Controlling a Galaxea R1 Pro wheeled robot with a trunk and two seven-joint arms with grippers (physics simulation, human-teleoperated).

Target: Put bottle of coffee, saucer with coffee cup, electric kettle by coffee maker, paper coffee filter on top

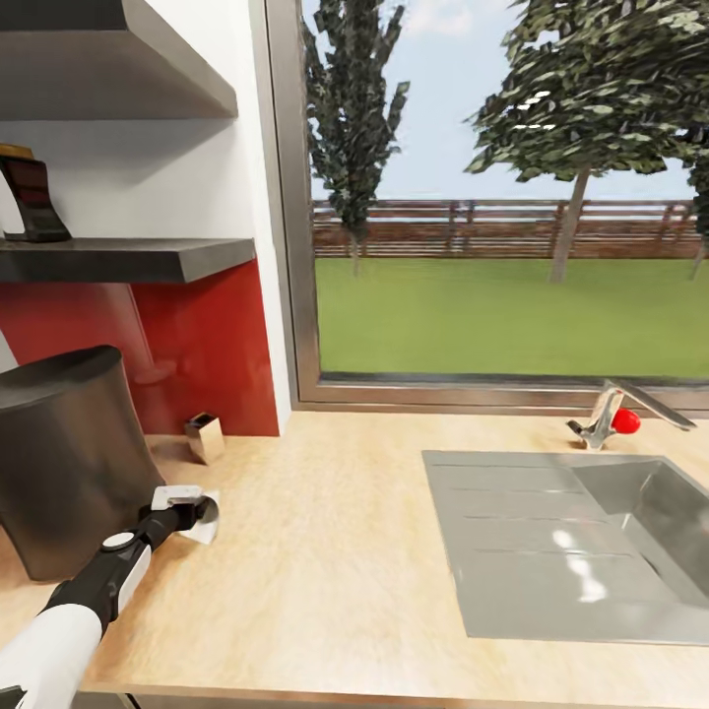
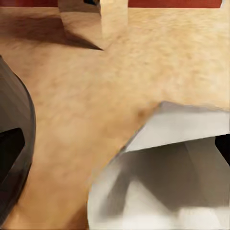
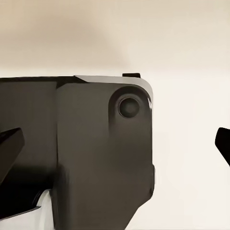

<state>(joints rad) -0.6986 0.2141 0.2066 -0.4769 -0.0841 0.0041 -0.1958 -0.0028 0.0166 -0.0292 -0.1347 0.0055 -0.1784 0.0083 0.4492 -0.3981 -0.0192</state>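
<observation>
The coffee maker (image 1: pixel 61 463), a tall dark-grey cylinder, stands at the left on the light-wood kitchen countertop (image 1: pixel 325 551). Just to its right the white paper coffee filter (image 1: pixel 204 532) lies low on the counter. My left gripper (image 1: pixel 195 514) is at it. In the left wrist view the paper coffee filter (image 2: pixel 163 177) sits close up between two dark fingertips (image 2: pixel 223 146) that stand wide apart, with the coffee maker (image 2: pixel 14 110) beside it. My right gripper (image 3: pixel 115 143) is open. The black kitchen shelf (image 1: pixel 128 258) hangs above. The bottle of coffee stands on it; the saucer, coffee cup and electric kettle are out of view.
A small shiny metal box (image 1: pixel 204 436) stands by the red backsplash behind the filter. The bottle of coffee sits on the shelf's left end. A steel sink (image 1: pixel 581 542) with a red-knobbed tap (image 1: pixel 615 418) takes up the right. A window runs behind.
</observation>
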